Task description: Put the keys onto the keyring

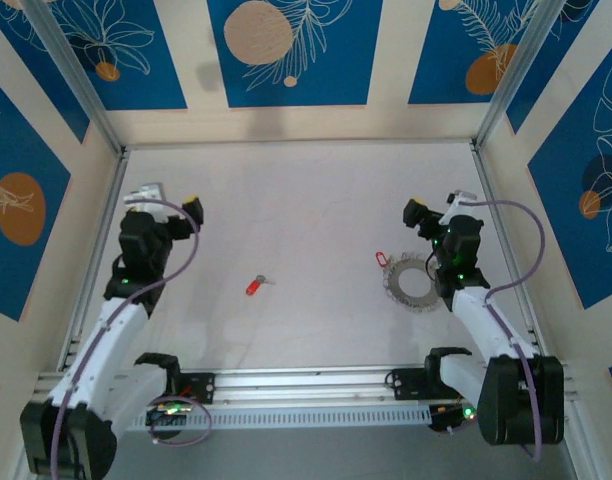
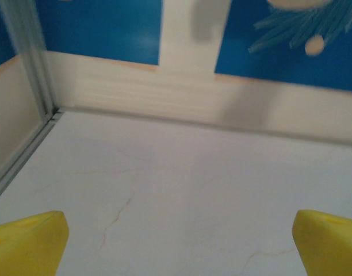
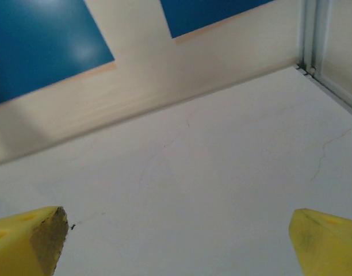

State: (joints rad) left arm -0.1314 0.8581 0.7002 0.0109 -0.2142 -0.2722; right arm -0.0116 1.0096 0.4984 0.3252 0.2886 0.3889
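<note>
The left claw [image 2: 176, 244] is wide open. Its two yellow fingertips [image 2: 27, 241] stand at the two lower corners of the left wrist view, with only bare white table [image 2: 182, 184] between them. It holds nothing. The right claw [image 3: 176, 244] is also wide open and holds nothing. Its yellow fingertips [image 3: 27, 238] are far apart over the same bare surface, and the left tip looks worn and dirty on its inner face.

From above, the left claw [image 1: 169, 200] is at the left side of the table and the right claw [image 1: 438, 206] at the right side. Both point toward the back wall [image 1: 306, 125].

Just below the right claw lies the ring [image 1: 410, 278], flat on the table, silvery with a toothed edge. The right arm covers its right edge. A small red tag [image 1: 381, 259] lies at the upper left edge of the ring; I cannot tell if they touch.

The red key [image 1: 256, 285] lies near the middle of the table, well apart from both claws and from the ring. Its long axis runs from lower left to upper right. The red head is at the lower left, and the short metal shaft points up and right, toward the side where the ring lies.
</note>
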